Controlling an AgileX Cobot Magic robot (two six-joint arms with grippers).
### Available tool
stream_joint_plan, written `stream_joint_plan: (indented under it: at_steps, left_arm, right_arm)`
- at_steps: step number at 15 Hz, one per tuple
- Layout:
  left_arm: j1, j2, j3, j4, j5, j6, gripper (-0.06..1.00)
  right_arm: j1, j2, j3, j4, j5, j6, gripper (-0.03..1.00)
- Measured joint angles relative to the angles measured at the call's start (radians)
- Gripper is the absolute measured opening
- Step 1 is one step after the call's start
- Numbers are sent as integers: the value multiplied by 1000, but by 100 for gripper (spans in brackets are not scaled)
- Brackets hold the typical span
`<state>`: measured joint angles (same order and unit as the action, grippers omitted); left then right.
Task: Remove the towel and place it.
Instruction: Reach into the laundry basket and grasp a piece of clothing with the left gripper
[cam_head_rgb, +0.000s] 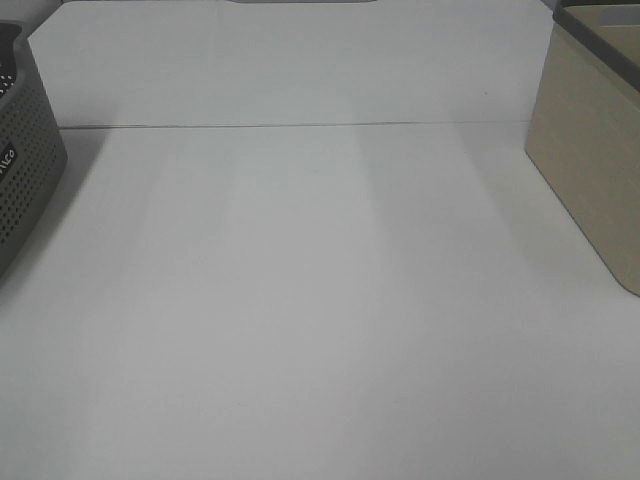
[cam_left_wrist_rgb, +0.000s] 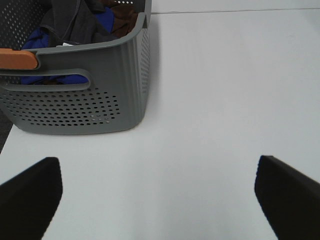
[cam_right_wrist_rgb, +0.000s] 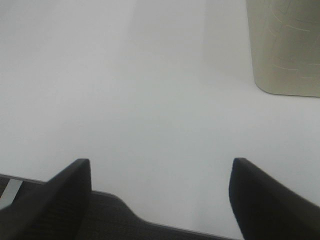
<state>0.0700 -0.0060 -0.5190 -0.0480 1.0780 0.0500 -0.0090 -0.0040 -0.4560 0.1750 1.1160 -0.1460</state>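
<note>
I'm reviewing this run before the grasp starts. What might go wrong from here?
1. The dark towel lies bunched among blue cloth and brown cloth in the basket, so the open left gripper may lift those too.
2. The basket's high wall might catch a long towel as it is pulled out, dragging or tipping the basket.

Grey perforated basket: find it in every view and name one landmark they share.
Exterior high: the basket sits at the left edge, cut off by the frame.
Left wrist: the basket stands ahead of the left gripper, stuffed with dark, blue and brown cloth.
Right wrist: not in it.
Shared landmark: the white table, in all three.
</note>
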Motion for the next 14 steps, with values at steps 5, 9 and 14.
stream_joint_plan:
  at_steps: [5,9,14]
  left_arm:
    - [0,0,0,0,0,0,99]
    - [0,0,0,0,0,0,99]
    - [0,55,-7,0,1,3,99]
  right_arm:
    - [0,0,0,0,0,0,75]
    - [0,0,0,0,0,0,75]
    - [0,0,0,0,0,0,75]
